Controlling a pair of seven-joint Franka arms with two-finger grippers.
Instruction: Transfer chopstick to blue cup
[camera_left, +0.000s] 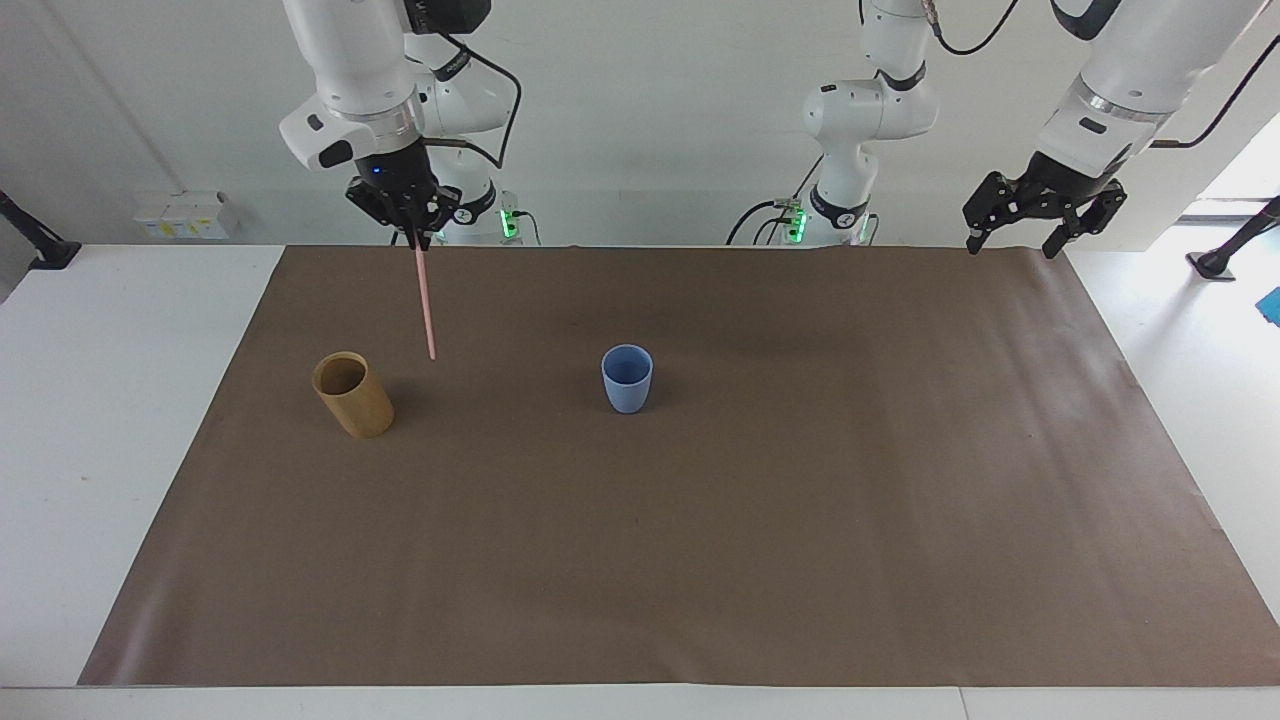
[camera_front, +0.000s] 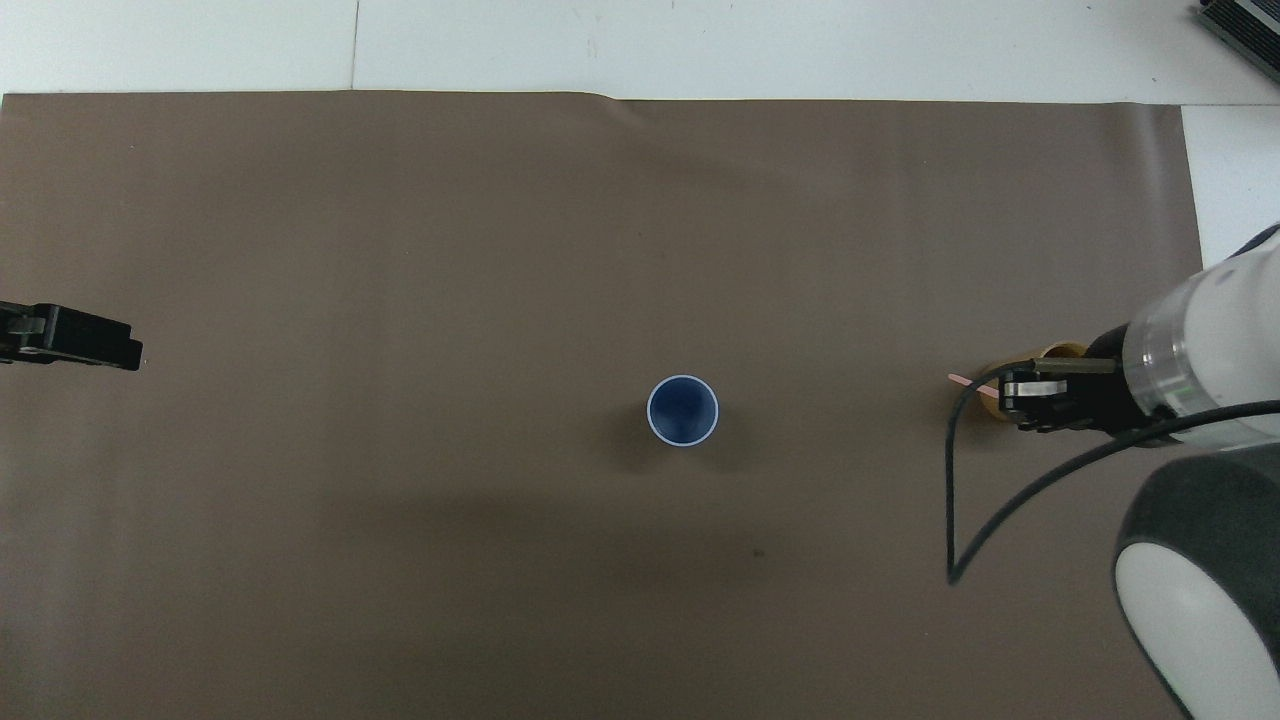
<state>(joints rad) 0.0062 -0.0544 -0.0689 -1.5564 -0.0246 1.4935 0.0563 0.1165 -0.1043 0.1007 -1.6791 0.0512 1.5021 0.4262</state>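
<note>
We see the small light-blue tapered cup at mid-worktop. The right end effector, raised beside the tan cylindrical cup, pinches the thin pale-pink chopstick, hanging upright. The left end effector waits spread.

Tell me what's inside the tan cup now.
In the facing view the tan cup looks empty, though its bottom is hidden. The chopstick hangs from the right pincer, clear of it.

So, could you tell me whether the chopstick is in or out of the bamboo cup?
Out: the chopstick hangs from the shut right gripper, its tip clear of the bamboo cup.
</note>
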